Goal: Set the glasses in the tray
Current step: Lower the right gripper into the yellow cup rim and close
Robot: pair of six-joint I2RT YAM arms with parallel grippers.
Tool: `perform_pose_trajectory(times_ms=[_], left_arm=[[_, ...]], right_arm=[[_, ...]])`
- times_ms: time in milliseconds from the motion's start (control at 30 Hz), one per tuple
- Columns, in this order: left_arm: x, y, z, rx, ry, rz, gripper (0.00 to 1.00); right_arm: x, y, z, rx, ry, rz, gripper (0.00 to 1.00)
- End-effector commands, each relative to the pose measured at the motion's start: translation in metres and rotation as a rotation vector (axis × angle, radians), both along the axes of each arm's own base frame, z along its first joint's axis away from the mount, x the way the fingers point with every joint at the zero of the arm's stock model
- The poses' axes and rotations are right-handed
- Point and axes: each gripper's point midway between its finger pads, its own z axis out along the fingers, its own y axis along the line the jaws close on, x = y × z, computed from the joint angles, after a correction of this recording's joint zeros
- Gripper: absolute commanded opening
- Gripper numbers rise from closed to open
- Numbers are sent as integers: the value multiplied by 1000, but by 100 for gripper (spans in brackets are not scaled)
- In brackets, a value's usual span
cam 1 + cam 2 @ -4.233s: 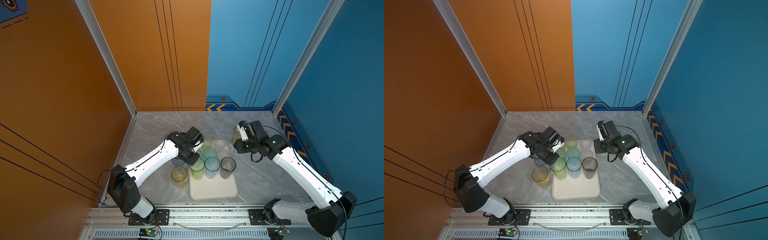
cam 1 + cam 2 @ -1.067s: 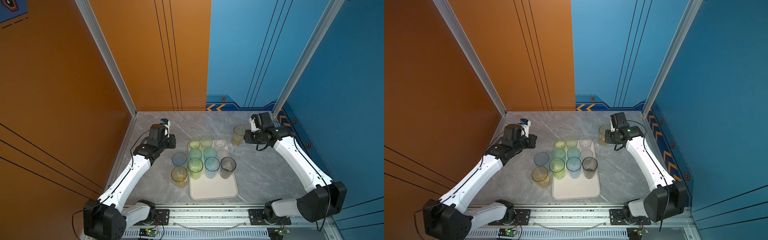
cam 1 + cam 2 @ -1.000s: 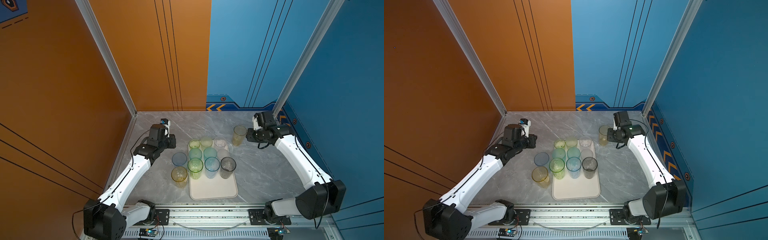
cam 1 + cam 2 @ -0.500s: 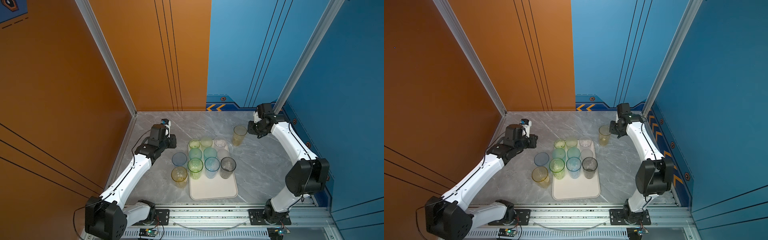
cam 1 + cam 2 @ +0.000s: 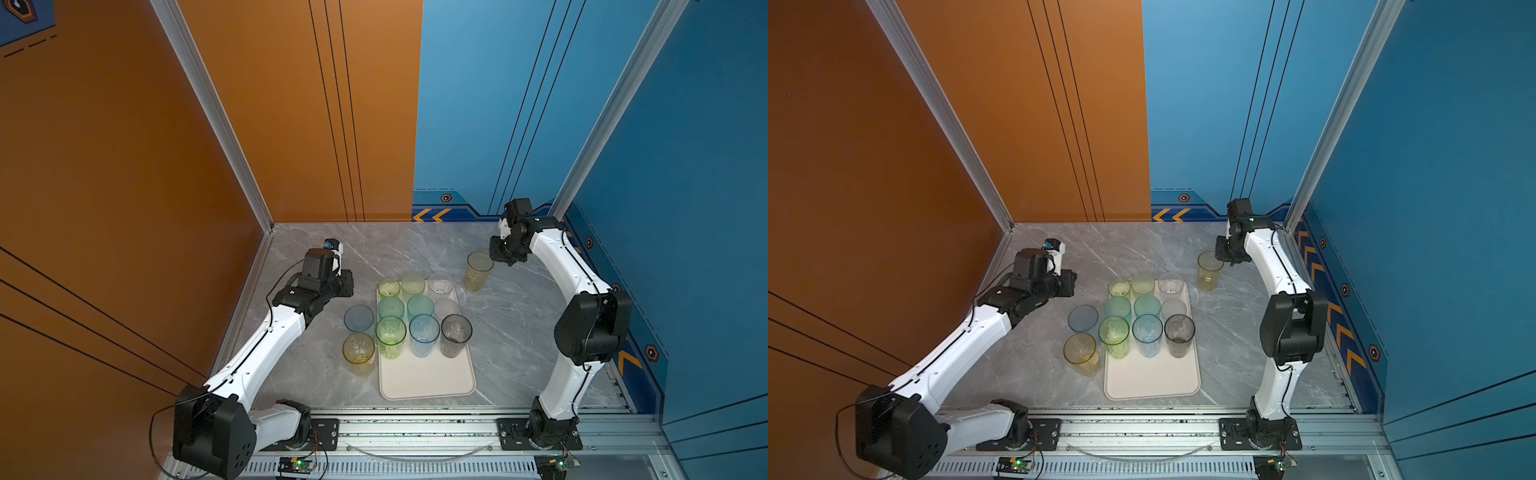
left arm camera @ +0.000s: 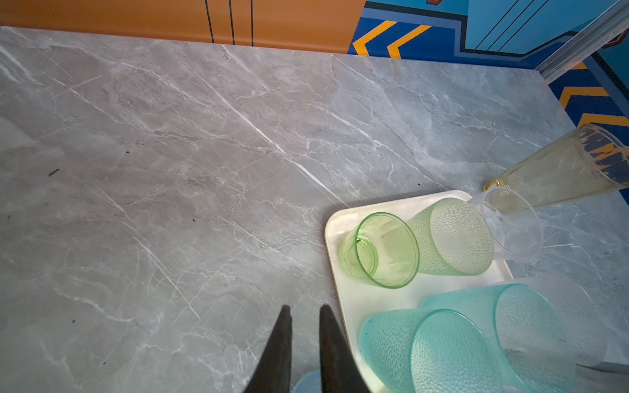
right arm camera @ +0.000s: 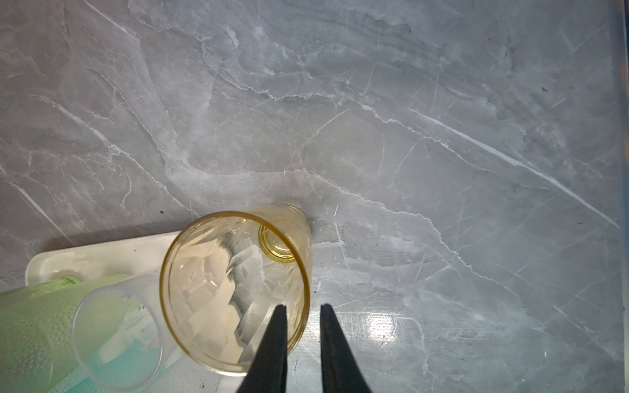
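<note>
Jaws of the right end effector (image 7: 301,308) have narrowed astride the rim of the tall amber translucent tumbler (image 7: 235,289) beside the cream rectangular tray (image 7: 102,255); grip unclear. The left end effector (image 6: 304,308) hangs slightly open, empty.

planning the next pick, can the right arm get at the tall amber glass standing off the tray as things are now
Probably yes. The right gripper hangs right at the rim of the tall amber glass, one finger inside it and one outside. The glass stands apart from the tray, with bare marble around its far side.
</note>
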Motion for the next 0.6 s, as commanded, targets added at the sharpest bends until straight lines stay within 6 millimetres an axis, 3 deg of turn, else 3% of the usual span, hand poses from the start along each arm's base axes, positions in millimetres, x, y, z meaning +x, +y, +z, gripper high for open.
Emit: perform_pose_trajectory(times_ms=[0,567], left_arm=[[5,-1,11,1,-16,-13,18],[7,-2,5,3,-2,-16,18]], right_arm=[[-6,-10,-3,-43,40,-1,17],[-4,-5,-22,-24,86,18,17]])
